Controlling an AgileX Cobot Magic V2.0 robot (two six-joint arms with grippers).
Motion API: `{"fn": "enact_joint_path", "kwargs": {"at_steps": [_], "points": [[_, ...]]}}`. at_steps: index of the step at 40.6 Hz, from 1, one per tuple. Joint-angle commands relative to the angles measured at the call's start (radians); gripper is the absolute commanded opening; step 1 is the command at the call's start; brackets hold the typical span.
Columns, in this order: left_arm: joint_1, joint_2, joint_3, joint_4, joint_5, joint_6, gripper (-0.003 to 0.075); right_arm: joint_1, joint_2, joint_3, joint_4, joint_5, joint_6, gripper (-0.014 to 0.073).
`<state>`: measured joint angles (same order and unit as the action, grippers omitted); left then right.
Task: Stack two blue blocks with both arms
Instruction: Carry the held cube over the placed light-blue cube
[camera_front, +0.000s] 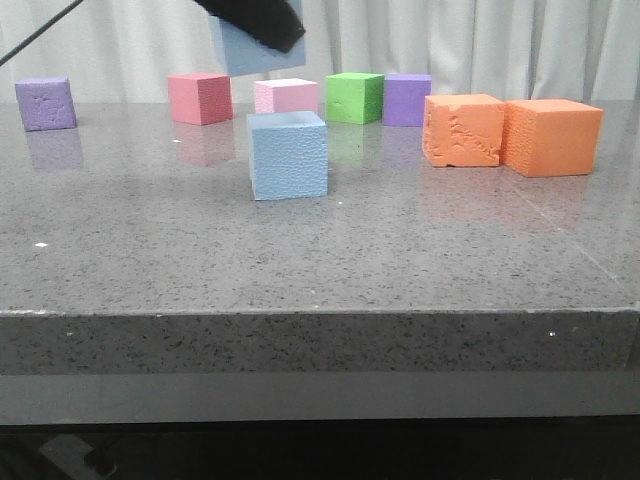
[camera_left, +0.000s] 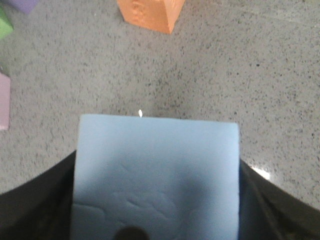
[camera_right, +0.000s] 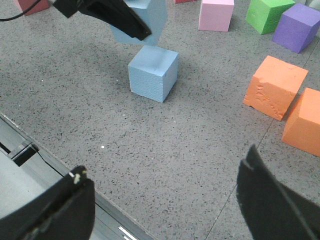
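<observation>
One pale blue block (camera_front: 288, 155) rests on the grey table; it also shows in the right wrist view (camera_right: 153, 73). My left gripper (camera_front: 255, 20) is shut on the second blue block (camera_front: 240, 55) and holds it in the air above and slightly behind the resting one. The held block fills the lower middle of the left wrist view (camera_left: 156, 177) and shows in the right wrist view (camera_right: 147, 17) under the left gripper's black finger (camera_right: 117, 17). My right gripper (camera_right: 162, 192) is open and empty above the table's front edge, out of the front view.
Along the back stand a purple cube (camera_front: 46, 103), a pink cube (camera_front: 200, 98), a pale pink cube (camera_front: 286, 95), a green cube (camera_front: 354, 97) and another purple cube (camera_front: 407, 99). Two orange cubes (camera_front: 463, 129) (camera_front: 551, 136) sit at the right. The table's front edge (camera_front: 320, 312) is near.
</observation>
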<state>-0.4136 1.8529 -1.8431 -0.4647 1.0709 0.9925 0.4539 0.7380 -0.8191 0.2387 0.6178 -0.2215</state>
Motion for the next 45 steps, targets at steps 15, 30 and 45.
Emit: {"fn": "enact_joint_path", "kwargs": {"at_steps": [15,30,45], "points": [[-0.055,0.001,-0.034,-0.034,-0.068,0.149,0.0421,-0.004,-0.003,-0.024,0.013,-0.061,-0.007,0.0592],[-0.055,0.003,-0.034,0.004,-0.068,0.149,0.0421,-0.004,-0.003,-0.024,0.013,-0.061,-0.007,0.0592],[-0.055,0.014,-0.034,0.004,-0.070,0.149,0.0447,-0.004,-0.003,-0.024,0.013,-0.061,-0.007,0.0592]]}}
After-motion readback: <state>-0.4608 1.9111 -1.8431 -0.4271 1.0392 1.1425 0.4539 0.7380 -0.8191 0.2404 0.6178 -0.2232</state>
